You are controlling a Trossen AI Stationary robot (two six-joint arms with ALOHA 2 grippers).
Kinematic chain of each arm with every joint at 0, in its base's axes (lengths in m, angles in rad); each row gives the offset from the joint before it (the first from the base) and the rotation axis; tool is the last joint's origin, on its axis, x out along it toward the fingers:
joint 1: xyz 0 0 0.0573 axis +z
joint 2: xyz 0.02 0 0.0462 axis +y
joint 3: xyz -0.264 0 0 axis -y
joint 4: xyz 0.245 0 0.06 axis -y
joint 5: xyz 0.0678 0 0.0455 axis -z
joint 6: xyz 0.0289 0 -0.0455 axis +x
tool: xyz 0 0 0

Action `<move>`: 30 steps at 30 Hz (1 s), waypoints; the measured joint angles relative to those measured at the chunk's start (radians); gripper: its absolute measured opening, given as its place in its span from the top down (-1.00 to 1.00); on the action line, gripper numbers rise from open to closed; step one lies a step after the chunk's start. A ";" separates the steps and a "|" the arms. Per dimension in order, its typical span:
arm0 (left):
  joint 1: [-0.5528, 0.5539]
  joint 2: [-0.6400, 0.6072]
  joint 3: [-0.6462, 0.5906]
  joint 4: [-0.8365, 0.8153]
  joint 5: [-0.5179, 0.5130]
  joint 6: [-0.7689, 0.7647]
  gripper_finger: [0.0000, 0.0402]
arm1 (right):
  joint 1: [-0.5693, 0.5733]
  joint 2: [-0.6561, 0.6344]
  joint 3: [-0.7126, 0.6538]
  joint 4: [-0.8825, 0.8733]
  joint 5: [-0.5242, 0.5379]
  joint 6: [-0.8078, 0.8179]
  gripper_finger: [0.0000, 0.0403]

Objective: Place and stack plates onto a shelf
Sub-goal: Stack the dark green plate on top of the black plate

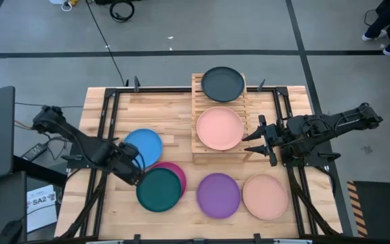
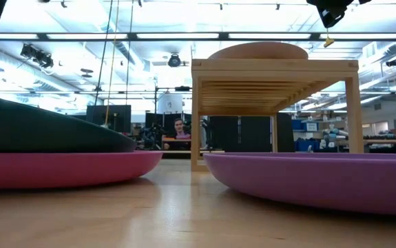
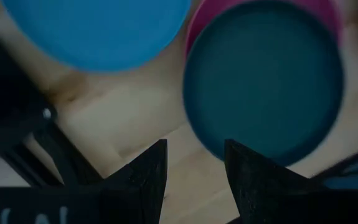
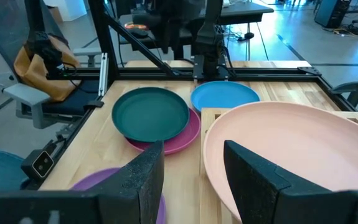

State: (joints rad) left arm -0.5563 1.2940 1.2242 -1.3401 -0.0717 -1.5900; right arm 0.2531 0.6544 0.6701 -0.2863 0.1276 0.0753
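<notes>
Surface: pale wooden plank surface (image 1: 181,146) inside a black metal frame.
Shelf: slatted natural-wood shelf (image 1: 198,91), rectangular and stepped, at 12 o'clock from the surface centre.
Plates on shelf: dark grey plate (image 1: 222,84) on the far tier; salmon plate (image 1: 220,128) on the near tier. Both round, shallow, matte.
Plates on surface: blue plate (image 1: 144,146) at 9 o'clock; teal plate (image 1: 159,189) lying on a magenta plate (image 1: 177,171) at 7 o'clock; purple plate (image 1: 218,195) at 6 o'clock; second salmon plate (image 1: 264,196) at 5 o'clock.
Left gripper (image 3: 194,171): well above the surface at the teal plate's rim, between teal and blue; fingers parted, grasping nothing.
Right gripper (image 4: 191,171): at 3 o'clock of the shelf, levelled toward the near-tier salmon plate's edge; fingers released, empty.
</notes>
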 joint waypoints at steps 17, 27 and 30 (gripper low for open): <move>-0.026 0.001 -0.272 0.271 0.045 -0.206 0.18 | 0.000 0.000 0.000 -0.001 0.000 0.000 0.15; -0.026 0.001 -0.391 0.485 0.071 -0.234 0.18 | 0.000 0.000 0.000 -0.001 0.000 0.000 0.15; -0.026 0.001 -0.415 0.526 0.074 -0.235 0.18 | 0.000 0.000 0.000 -0.001 0.001 0.000 0.15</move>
State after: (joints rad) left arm -0.5823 1.2953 0.8089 -0.8140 0.0019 -1.8248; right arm 0.2531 0.6544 0.6701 -0.2874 0.1284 0.0753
